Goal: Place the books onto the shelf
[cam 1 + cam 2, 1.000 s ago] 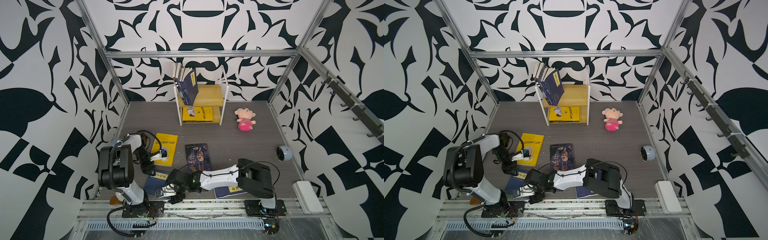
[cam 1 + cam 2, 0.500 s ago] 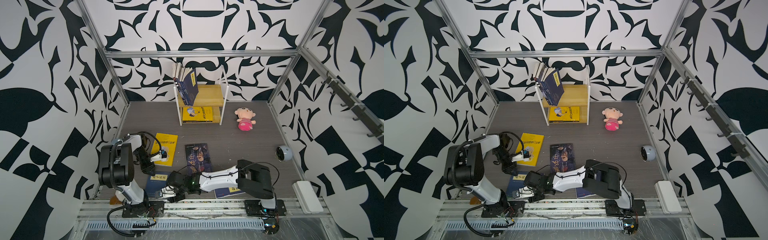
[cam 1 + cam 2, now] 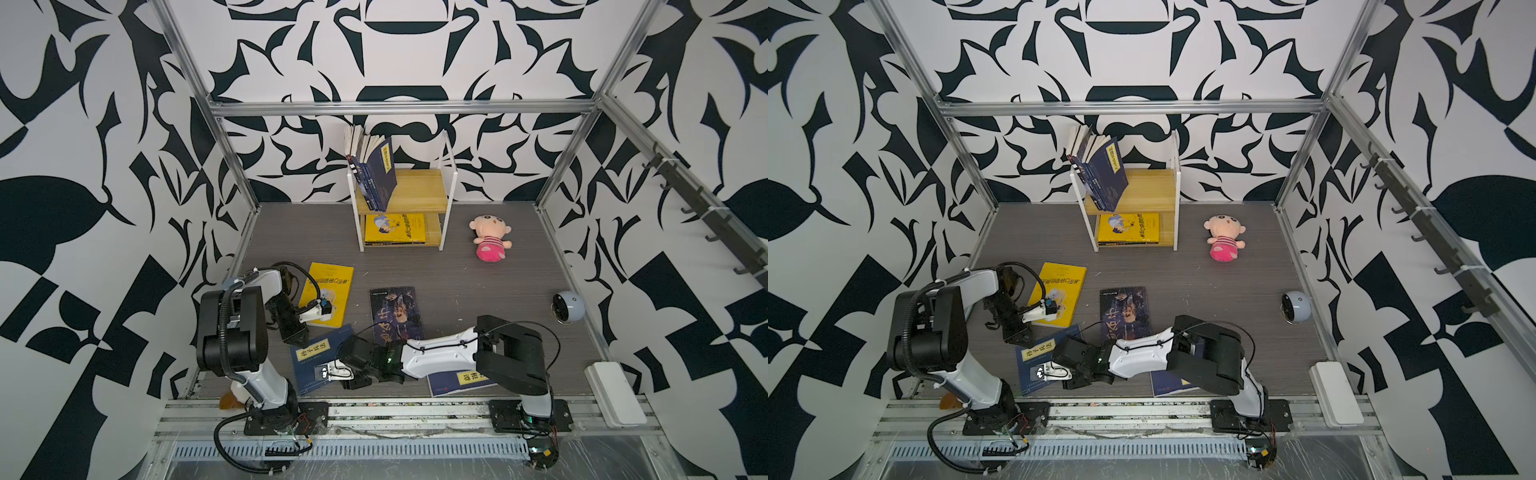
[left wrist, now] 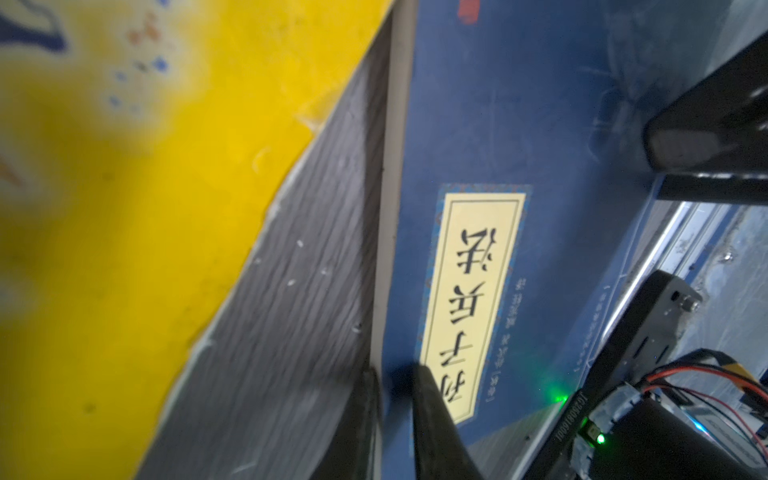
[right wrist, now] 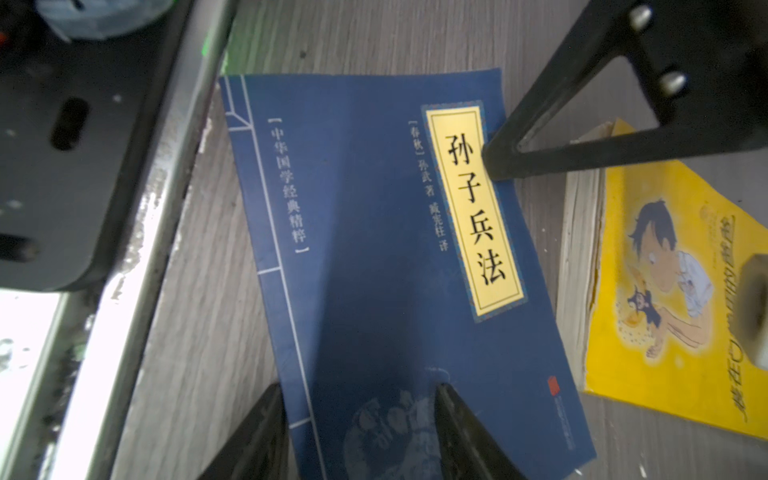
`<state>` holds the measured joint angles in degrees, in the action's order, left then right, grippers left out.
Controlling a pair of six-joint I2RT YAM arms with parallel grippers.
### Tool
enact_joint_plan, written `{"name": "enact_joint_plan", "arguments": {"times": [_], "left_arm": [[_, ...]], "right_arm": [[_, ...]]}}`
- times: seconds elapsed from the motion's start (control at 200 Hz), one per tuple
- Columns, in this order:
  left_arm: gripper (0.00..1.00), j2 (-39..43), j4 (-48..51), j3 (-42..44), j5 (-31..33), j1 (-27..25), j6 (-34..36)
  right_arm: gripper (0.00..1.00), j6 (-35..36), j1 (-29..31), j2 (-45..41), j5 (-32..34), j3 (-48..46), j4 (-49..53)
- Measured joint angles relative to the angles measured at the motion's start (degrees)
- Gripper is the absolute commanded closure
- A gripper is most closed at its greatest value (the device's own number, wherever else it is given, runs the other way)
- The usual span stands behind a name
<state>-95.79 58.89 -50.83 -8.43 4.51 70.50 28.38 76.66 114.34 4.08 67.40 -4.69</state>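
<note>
- Now the navy book [image 3: 316, 361] lies flat on the table [image 3: 478, 282] near the front rail, label up, with both arms at it.
- At its far left corner, by the label, is the left gripper [image 4: 392, 370]. In the left wrist view one finger [image 4: 432, 415] sits on the cover and its partner is against the page edge, with a narrow strip of cover between them. Whether they actually pinch the book I cannot tell.
- Reaching across from the right to the book's near end is the right gripper [image 5: 359, 390]. Its jaws stand wide apart, one finger [image 5: 257, 436] just beside the book's long edge and its partner over the cover; nothing is clamped.
- Just beyond the navy book, a yellow book [image 3: 328, 291] lies flat, with the left wrist above its near end.
- Beside that, toward the middle, a dark book [image 3: 397, 309] lies flat, its near end hidden by the right arm.
- At the front, a second navy book [image 3: 457, 380] shows partly under the right arm.
- Against the back wall stands the shelf [image 3: 419, 187]. On its top tier, leaning books [image 3: 374, 174] rest against the left frame. On its lower tier, a shelved book [image 3: 395, 228] with a yellow cover lies flat.
- Right of the shelf, a doll [image 3: 490, 239] lies on the table, well apart from every book.
</note>
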Motion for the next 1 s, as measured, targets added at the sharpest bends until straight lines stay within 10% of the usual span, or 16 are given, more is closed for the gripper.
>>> {"name": "enact_joint_plan", "arguments": {"times": [0.275,0.765,0.88,0.93,1.0], "left_arm": [[0.81,-0.1,-0.7,-0.1,-0.8,0.0,-2.4],[0.95,-3.8,2.3,-0.9,-5.3,-3.9,-4.1],[0.94,-3.8,2.4,-0.9,-5.3,-3.9,-4.2],[0.92,-3.8,2.6,-0.8,-5.4,-4.0,-4.2],[0.87,-3.7,2.7,-0.8,-5.9,-4.2,-4.5]], "right_arm": [[0.32,5.5,2.7,0.0,10.0,-3.4,-8.9],[0.40,36.7,4.0,6.3,31.7,-12.5,-44.7],[0.57,40.0,4.1,6.5,32.3,-12.6,-48.8],[0.99,40.2,4.1,6.5,32.2,-12.6,-49.4],[1.00,40.3,4.0,6.5,31.3,-12.9,-48.9]]}}
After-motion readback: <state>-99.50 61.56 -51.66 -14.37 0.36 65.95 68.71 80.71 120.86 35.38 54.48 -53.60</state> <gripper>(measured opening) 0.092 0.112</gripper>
